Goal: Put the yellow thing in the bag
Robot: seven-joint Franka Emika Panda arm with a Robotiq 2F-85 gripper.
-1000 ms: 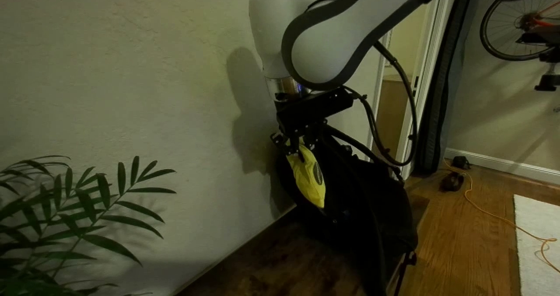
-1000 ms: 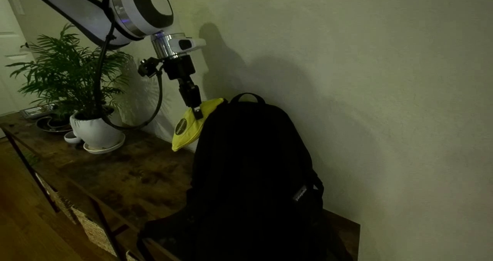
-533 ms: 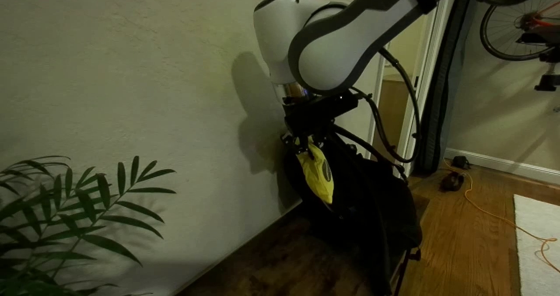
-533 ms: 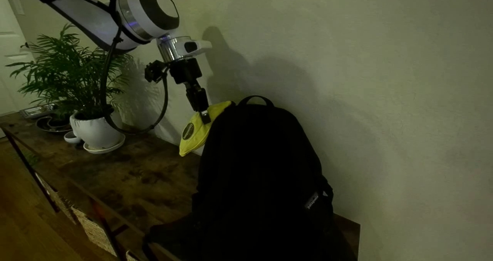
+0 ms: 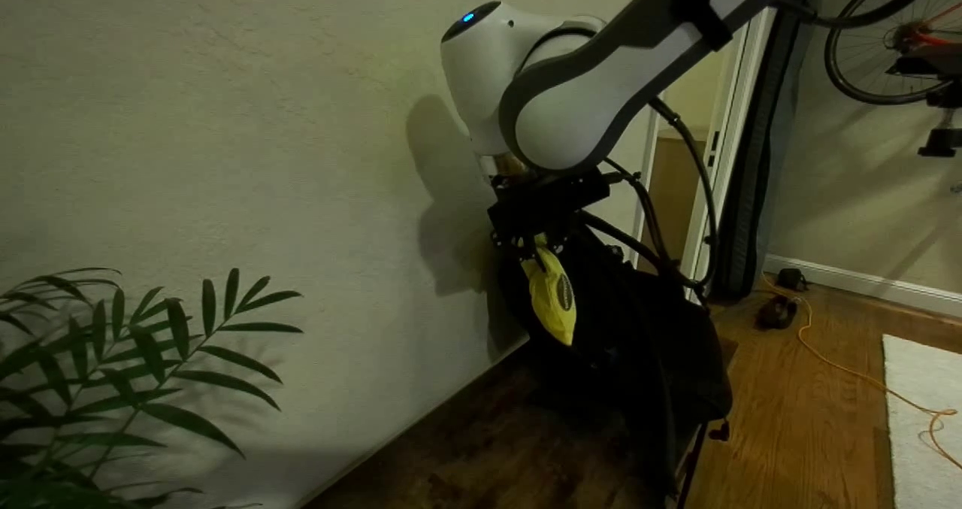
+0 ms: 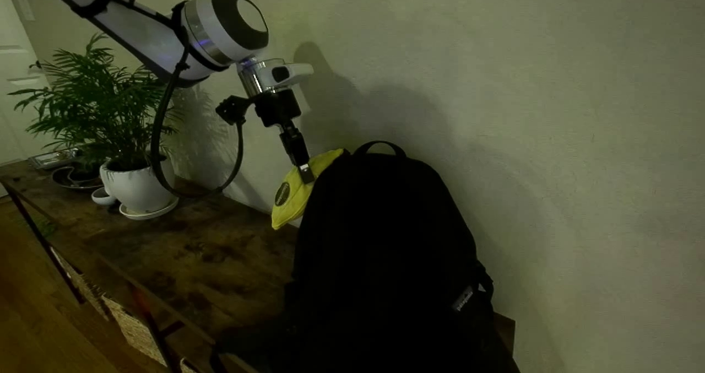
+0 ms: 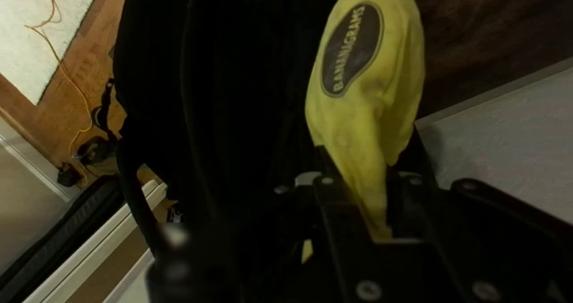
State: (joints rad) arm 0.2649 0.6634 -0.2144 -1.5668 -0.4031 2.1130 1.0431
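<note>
Yellow cloth identifies the Bananagrams pouch [image 7: 374,92], pinched between the fingers [image 7: 342,222] of the Robotiq gripper [image 6: 306,174] with fabric extending to both sides of the grip. Held this way, the labelled end [image 6: 285,202] hangs obliquely downward, free of the fingers. The pouch is positioned beside the upper part of the black backpack [image 6: 380,263], apparently outside it; dark fabric hides the opening and any contact. The backpack stands on the wooden table [image 6: 187,257] near the wall [image 6: 578,141], presumably to present its top to the gripper. Insertion is judged incomplete: release only when the pouch is past the opening.
</note>
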